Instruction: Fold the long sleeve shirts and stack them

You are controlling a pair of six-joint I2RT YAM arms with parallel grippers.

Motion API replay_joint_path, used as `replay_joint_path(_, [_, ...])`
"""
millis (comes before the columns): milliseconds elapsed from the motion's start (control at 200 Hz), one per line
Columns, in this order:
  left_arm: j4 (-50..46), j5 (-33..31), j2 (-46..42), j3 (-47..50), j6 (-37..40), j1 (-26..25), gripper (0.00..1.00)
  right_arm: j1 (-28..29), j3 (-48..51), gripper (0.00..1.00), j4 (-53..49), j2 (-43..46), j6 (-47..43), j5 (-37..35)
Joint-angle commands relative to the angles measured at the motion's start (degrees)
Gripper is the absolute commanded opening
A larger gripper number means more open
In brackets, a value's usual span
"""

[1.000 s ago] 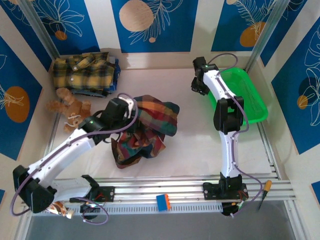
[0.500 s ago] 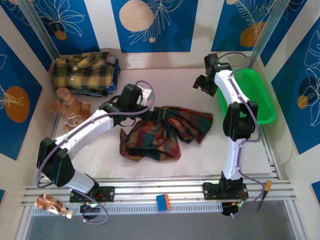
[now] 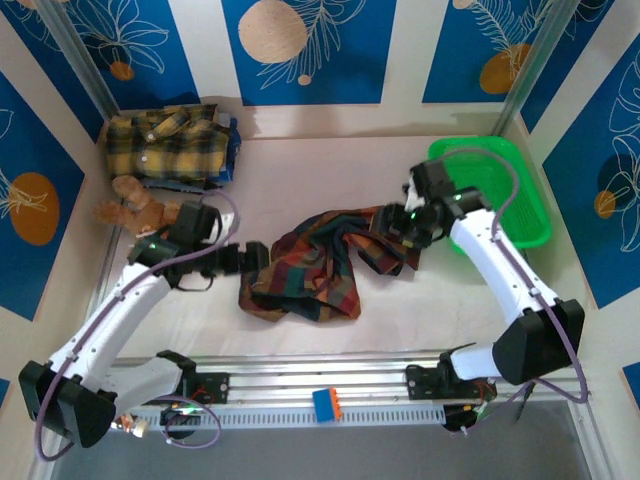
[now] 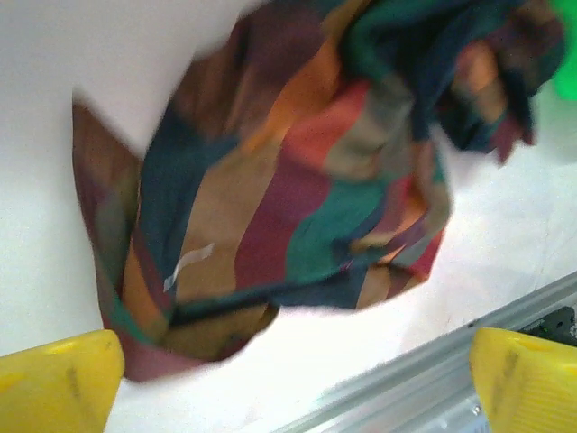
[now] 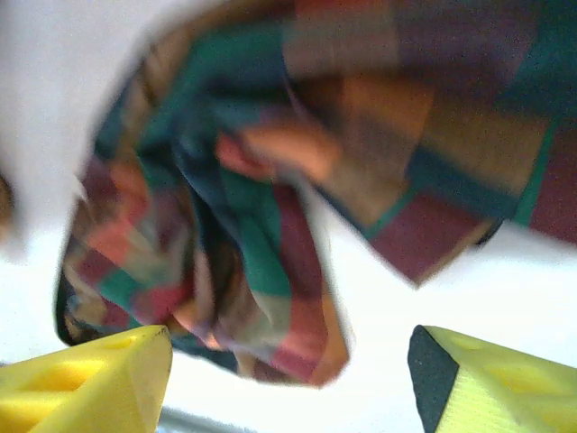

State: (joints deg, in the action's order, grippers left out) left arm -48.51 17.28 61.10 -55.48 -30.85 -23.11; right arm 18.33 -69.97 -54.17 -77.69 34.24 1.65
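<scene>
**A:** What has changed in the last second?

**B:** The left claw [image 3: 250,258] [image 4: 293,379] has let go of the dark plaid shirt [image 3: 310,272] [image 4: 270,207] [image 5: 270,171] and drawn back to its left edge. Its jaws stand wide apart with nothing between them, and the cloth lies just ahead of the yellow fingers [image 4: 59,379]. The shirt was bunched up under that claw. It now lies crumpled mid-bench [image 3: 330,170], stretched sideways. The right claw [image 3: 388,226] [image 5: 288,379] has risen and come from the back over the shirt's right end. Its jaws are also apart, and the cloth sits beyond the fingertips, not between them.

**A:** And around the shirt?

**B:** The yellow and black shirt [image 3: 165,145] lies flat behind and to the left of it, well apart, in the corner. The teddy bear [image 3: 135,200] lies to its left, just behind the left arm. The green basket [image 3: 515,195] stands to its right.

**A:** Does anything stand in the way?

**B:** From above, the right arm crosses the basket's near-left rim. Both wrist views are blurred.
</scene>
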Motion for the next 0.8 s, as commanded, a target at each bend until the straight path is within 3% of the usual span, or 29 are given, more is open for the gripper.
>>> replay_joint_path(0, [-2.8, 2.9, -1.7, 6.3, -9.3, 0.4, 0.94, 5.1, 7.4, 0.71, 2.6, 0.9, 3.8, 3.5])
replay_joint_path(320, [4.7, 0.8, -2.6, 17.7, -15.2, 0.2, 0.87, 19.0, 17.3, 0.68, 10.0, -0.6, 3.8, 3.7])
replay_joint_path(505, [17.6, 1.5, 1.8, 21.5, -19.5, -0.1, 0.82, 21.3, 21.5, 0.68, 16.8, -3.2, 5.9, 4.2])
replay_joint_path(655, [22.3, -0.5, 7.7, 21.0, -18.5, -0.8, 0.61, 22.2, 21.5, 0.68, 20.9, -7.7, 5.9, 4.4])
replay_joint_path(790, [23.3, -1.8, 14.1, 16.7, -13.6, -0.9, 0.3, 23.2, 20.4, 0.63, 23.2, -13.6, 6.2, 3.0])
